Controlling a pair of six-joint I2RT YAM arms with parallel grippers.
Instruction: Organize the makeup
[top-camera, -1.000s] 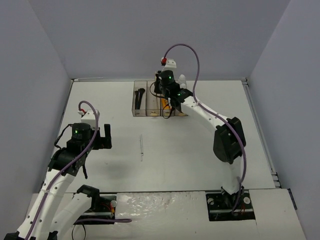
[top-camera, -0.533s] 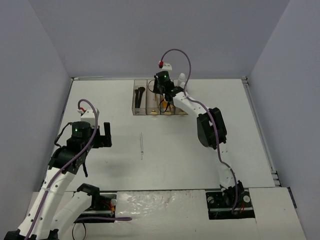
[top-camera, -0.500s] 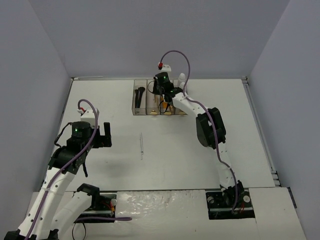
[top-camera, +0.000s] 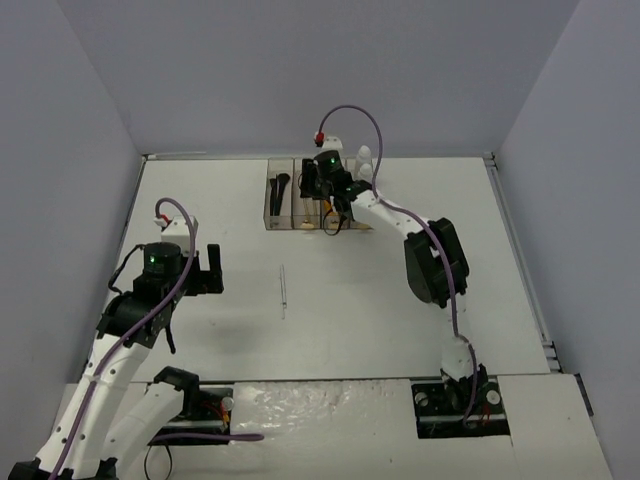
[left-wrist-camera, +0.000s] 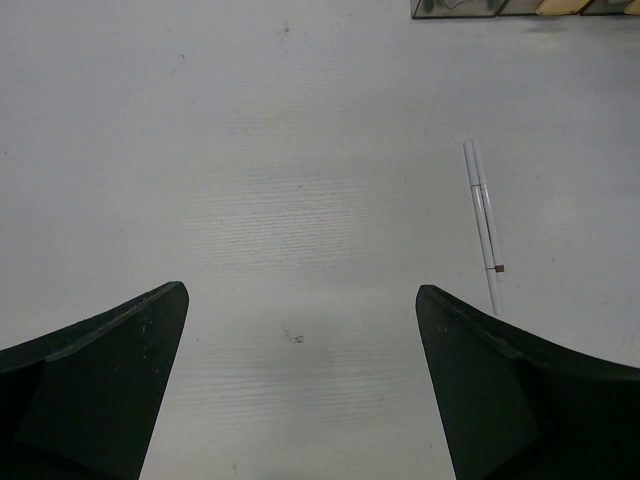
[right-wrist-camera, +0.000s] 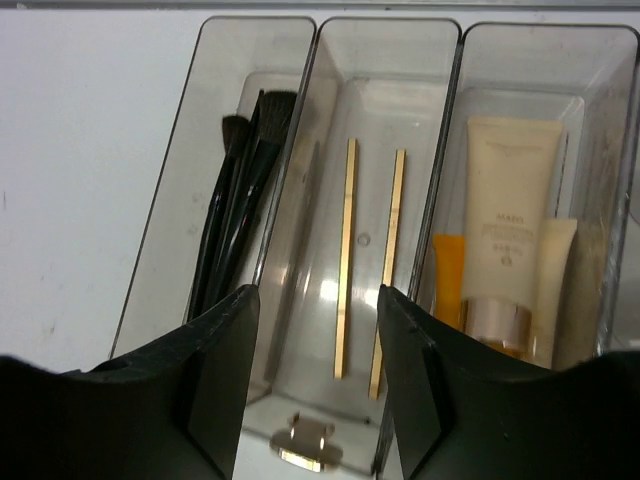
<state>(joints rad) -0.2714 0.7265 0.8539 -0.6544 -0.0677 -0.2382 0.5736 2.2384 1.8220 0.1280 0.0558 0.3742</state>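
The clear four-compartment box fills the right wrist view. Black brushes lie in its left compartment, two tan-gold sticks in the second, and a beige tube with an orange tube in the third. My right gripper is open and empty, hovering over the second compartment; in the top view it is above the box. Two thin white sticks lie side by side on the table, also seen from above. My left gripper is open and empty, left of the white sticks.
A small gold-coloured round piece shows at the near end of the second compartment. The box's corner shows at the top of the left wrist view. The box stands near the back wall, and side walls close the table in.
My right gripper has come down over the box and its elbow has swung. The left arm and the white sticks have not moved.
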